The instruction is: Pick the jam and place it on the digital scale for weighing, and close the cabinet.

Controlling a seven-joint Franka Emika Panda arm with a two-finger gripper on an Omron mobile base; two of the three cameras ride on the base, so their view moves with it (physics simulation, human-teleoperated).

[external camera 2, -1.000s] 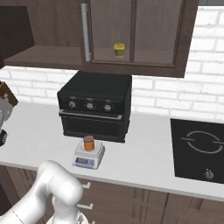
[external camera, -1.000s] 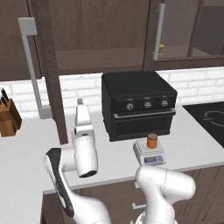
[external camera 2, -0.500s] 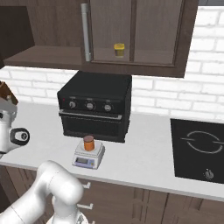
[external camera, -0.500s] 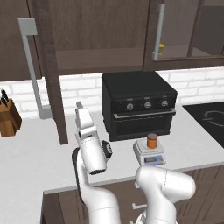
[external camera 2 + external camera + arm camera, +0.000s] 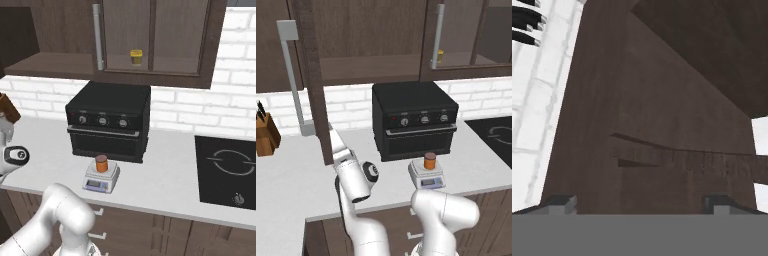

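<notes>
The jam (image 5: 429, 160) (image 5: 101, 163), a small orange-brown jar, stands upright on the light-grey digital scale (image 5: 427, 177) (image 5: 101, 179) in front of the black oven. The cabinet's left door (image 5: 311, 90) stands swung out toward me, its silver handle (image 5: 291, 75) on the left side. Its right glass door (image 5: 165, 40) is shut. My gripper (image 5: 331, 136) (image 5: 639, 205) is up against the lower end of the swung-out door, open, with both fingertips (image 5: 560, 204) spread wide before the brown wood (image 5: 662, 125). Nothing is held.
A black oven (image 5: 413, 120) (image 5: 110, 122) sits on the white counter (image 5: 291, 180). A knife block (image 5: 266, 135) stands at the far left and a cooktop (image 5: 230, 170) at the right. A squat yellow object (image 5: 136, 56) rests inside the cabinet.
The arm has swung its wrist while the hand has closed in on the lower end of the swung-out door. The jam and scale have not moved.
</notes>
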